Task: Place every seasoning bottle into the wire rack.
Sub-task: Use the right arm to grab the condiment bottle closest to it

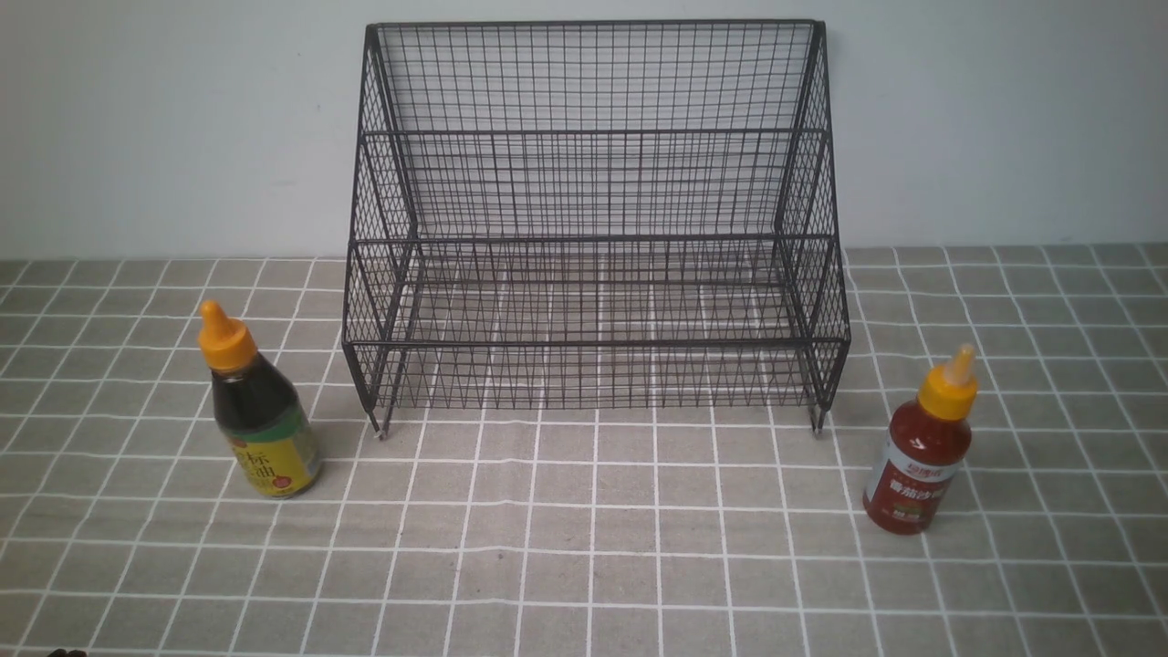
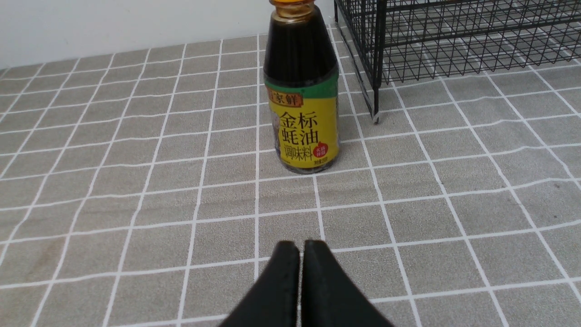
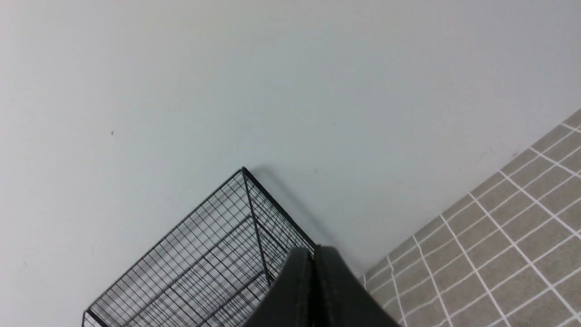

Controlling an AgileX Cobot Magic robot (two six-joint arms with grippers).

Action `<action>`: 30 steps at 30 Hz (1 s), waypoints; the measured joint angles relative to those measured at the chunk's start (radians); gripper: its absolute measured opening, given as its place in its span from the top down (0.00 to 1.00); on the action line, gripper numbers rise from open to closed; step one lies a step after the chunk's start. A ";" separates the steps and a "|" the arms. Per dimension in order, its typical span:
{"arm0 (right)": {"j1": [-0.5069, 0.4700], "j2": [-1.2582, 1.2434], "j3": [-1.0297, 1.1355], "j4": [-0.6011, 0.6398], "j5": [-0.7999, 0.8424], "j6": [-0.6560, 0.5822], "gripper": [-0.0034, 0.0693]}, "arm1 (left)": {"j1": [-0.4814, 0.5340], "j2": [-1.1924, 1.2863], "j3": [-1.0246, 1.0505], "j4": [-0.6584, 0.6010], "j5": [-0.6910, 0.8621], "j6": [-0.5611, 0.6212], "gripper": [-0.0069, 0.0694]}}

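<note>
1. Centrally, in the front view, you see the wire rack [image 1: 593,342]: black mesh, stepped tiers, tall back against the pale wall [image 1: 137,119]. It stands on small feet on a grey checked tablecloth [image 1: 593,547]. No bottle is on any tier.
2. The dark sauce bottle [image 1: 265,429] stands upright on the cloth on the robot's left. It has an orange nozzle cap and a yellow-green label. It's near the rack's front-left foot, not touching it.
3. The red sauce bottle [image 1: 917,465] stands upright on the robot's right, w/ a yellow-orange cap and a white-red label. It sits a bit nearer the camera than the rack's front-right foot, apart from it.
4. Left gripper [image 2: 300,247]: in the left wrist view, you see the two black fingers pressed together, w/ nothing between them. They are low over the cloth, and the dark bottle is straight ahead, clear of the tips. The rack's corner shows beside the bottle.
5. Right gripper [image 3: 314,252]: in the right wrist view, its fingers meet too, holding nothing. It points up toward the wall, w/ the rack's top corner behind the tips. The red bottle isn't in that view.
6. Only a tip of the left gripper shows in the front view, at the bottom-left edge.
</note>
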 joint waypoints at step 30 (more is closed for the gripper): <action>0.008 1.106 -1.084 -0.234 1.203 -0.313 0.93 | 0.000 0.000 0.000 0.000 0.000 0.000 0.92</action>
